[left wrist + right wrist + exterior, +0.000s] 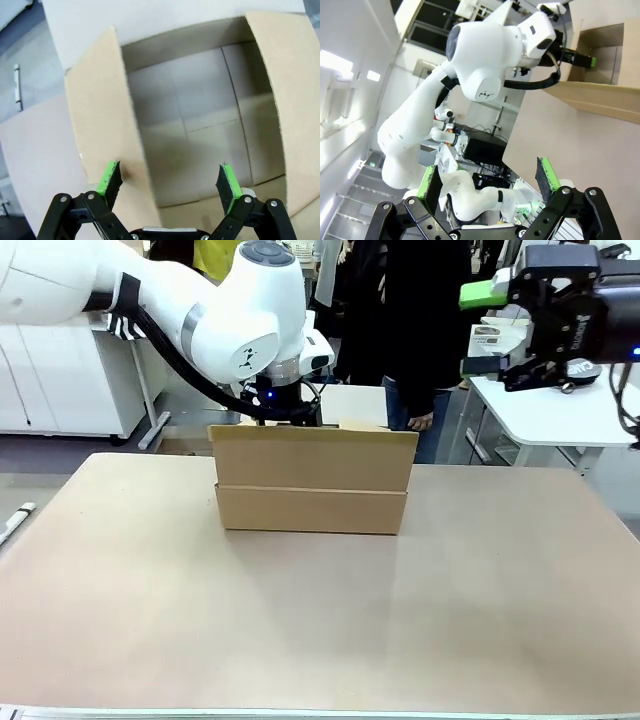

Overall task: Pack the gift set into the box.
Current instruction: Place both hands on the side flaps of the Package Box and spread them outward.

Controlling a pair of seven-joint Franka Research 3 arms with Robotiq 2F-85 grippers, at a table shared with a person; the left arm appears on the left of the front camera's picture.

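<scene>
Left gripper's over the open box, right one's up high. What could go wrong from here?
1. The left gripper hangs open over the box, with one pad beside a raised flap. Going lower may snag the flap and shove the box.
2. The right gripper, open and empty, sits high near the person. A sweep toward the box could pass close to them.

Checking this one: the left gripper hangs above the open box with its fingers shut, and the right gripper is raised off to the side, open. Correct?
Not quite. The left gripper is open, not shut: the left wrist view shows its green pads wide apart, nothing between them, above the open box. The right gripper is raised off to the side, open, as stated.
</scene>
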